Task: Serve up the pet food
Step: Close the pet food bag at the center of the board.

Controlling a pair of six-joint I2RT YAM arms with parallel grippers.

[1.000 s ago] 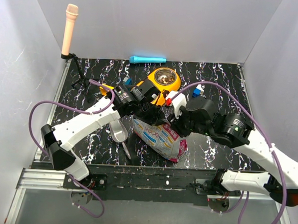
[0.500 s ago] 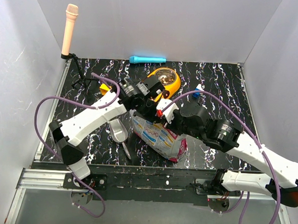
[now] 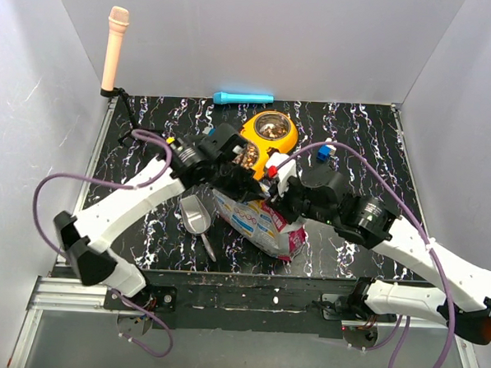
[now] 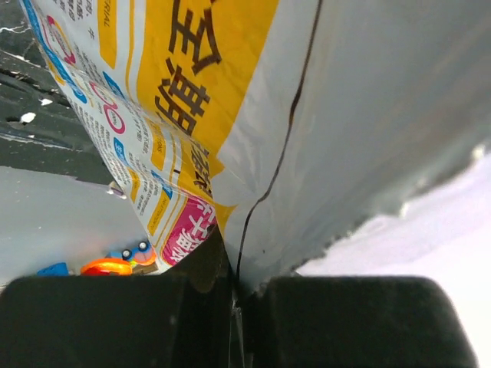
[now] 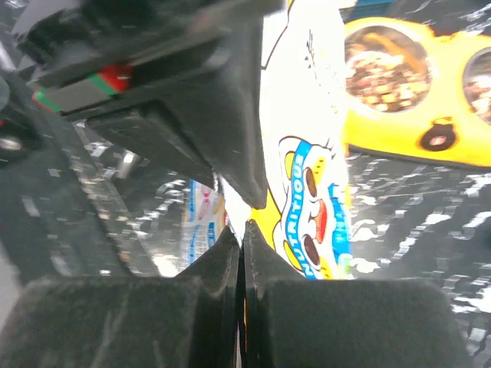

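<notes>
The pet food [image 3: 271,128] lies as brown kibble in the yellow double bowl [image 3: 285,142] at the back centre; the right wrist view also shows pet food [image 5: 383,69] in that bowl [image 5: 430,123]. In front of the bowl stands the white-blue-pink foil bag [image 3: 264,224]. My left gripper [image 3: 248,187] is shut on the bag's top edge; in its wrist view the jaws [image 4: 234,280] pinch the silver foil [image 4: 368,115]. My right gripper [image 3: 272,199] is shut on the same top edge, right beside the left one, its jaws [image 5: 243,230] closed on the printed foil [image 5: 307,176].
A grey scoop [image 3: 195,215] lies on the mat left of the bag. A blue cylinder [image 3: 243,97] rests at the back wall, and a pink microphone-like post [image 3: 115,49] stands at the back left. A small blue-white object [image 3: 322,153] sits right of the bowl.
The right gripper has moved in and closed on the bag's top edge. The left gripper, holding the same edge, has shifted slightly left, so the bowl's near cup now shows.
</notes>
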